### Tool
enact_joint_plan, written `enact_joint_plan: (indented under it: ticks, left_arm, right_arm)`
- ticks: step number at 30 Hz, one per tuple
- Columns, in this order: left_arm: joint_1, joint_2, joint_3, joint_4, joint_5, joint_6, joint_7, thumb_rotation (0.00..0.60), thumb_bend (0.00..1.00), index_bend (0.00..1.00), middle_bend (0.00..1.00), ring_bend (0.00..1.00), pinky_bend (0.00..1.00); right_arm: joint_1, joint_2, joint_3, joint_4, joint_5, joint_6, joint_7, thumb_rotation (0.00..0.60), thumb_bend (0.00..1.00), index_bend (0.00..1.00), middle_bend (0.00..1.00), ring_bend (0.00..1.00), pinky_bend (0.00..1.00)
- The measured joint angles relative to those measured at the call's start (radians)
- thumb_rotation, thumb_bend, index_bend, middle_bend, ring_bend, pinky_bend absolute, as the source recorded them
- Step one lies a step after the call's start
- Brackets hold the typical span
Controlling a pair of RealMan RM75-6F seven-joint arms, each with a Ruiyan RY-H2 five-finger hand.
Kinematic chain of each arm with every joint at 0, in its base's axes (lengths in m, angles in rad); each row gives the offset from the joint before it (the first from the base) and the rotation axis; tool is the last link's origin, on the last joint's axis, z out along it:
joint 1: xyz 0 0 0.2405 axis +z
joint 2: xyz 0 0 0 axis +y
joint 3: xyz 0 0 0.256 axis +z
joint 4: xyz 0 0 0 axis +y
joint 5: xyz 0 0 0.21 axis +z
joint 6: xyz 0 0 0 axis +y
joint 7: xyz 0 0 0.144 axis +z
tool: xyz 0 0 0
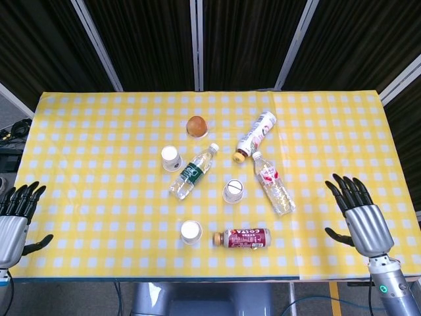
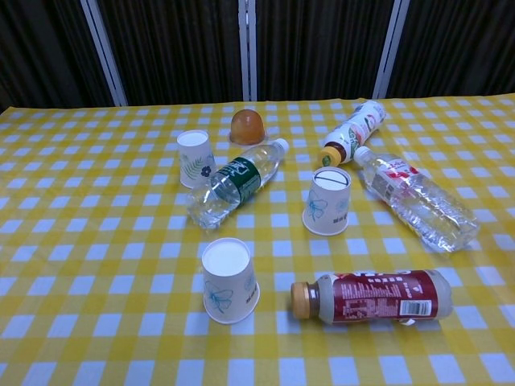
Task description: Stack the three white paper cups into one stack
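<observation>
So all three white paper cups are sitting upside down on the table [image 1: 85,131] with the yellow-and-white checked cloth, none stacked so far. The far-left white paper cup with a leaf print [image 2: 195,158] is just beside the clear plastic bottle with a green label [image 2: 236,181], which lies on its side pointing its white cap toward the back. The middle white paper cup with a blue flower print [image 2: 327,201] stands between that green-label bottle and a clear plastic bottle with a red-and-white label [image 2: 414,197], also lying down. The nearest white paper cup with a blue print [image 2: 228,280] is close to the front edge, with a dark red bottle with an orange cap [image 2: 372,296] lying on its side right next to it, cap toward the cup.

Further back there's a small orange dome-shaped thing [image 2: 247,126] and a white-and-pink bottle with a yellow cap [image 2: 352,132] lying tilted.

The left robot hand [image 1: 14,220] is at the left front corner, holding nothing, fingers apart and pointing away from the robot. The right robot hand [image 1: 358,216] is over the right front part of the table, also empty with fingers spread. Both are well apart from the cups, and neither shows in the chest view.
</observation>
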Motion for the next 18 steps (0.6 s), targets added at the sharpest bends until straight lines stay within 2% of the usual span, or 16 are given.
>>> enact_joint_plan:
  ticks: [3, 6, 8, 13, 18]
  left_arm:
    - [-0.004, -0.005, -0.001, 0.001, -0.009, -0.011, 0.012, 0.600, 0.00, 0.00, 0.00, 0.00, 0.00]
    - [-0.009, -0.013, -0.003, 0.002, -0.019, -0.022, 0.030, 0.600, 0.00, 0.00, 0.00, 0.00, 0.00]
    - [-0.013, -0.019, -0.004, 0.003, -0.030, -0.031, 0.041, 0.600, 0.00, 0.00, 0.00, 0.00, 0.00]
    - [-0.018, -0.025, -0.012, 0.008, -0.054, -0.040, 0.048, 0.600, 0.00, 0.00, 0.00, 0.00, 0.00]
    - [-0.023, -0.025, -0.019, 0.014, -0.072, -0.051, 0.041, 0.600, 0.00, 0.00, 0.00, 0.00, 0.00]
  right_arm:
    - [0.057, 0.006, 0.010, -0.006, -0.017, -0.069, 0.032, 0.600, 0.05, 0.14, 0.13, 0.03, 0.13]
    - [0.136, 0.012, 0.025, -0.018, -0.027, -0.168, 0.085, 0.600, 0.15, 0.18, 0.18, 0.08, 0.17]
    - [0.197, 0.013, 0.042, -0.022, -0.022, -0.247, 0.125, 0.600, 0.17, 0.18, 0.20, 0.09, 0.18]
    - [0.339, -0.013, 0.089, -0.009, 0.037, -0.434, 0.180, 0.600, 0.19, 0.18, 0.21, 0.10, 0.20]
    - [0.422, -0.076, 0.120, 0.018, 0.118, -0.529, 0.149, 0.600, 0.19, 0.18, 0.21, 0.11, 0.21]
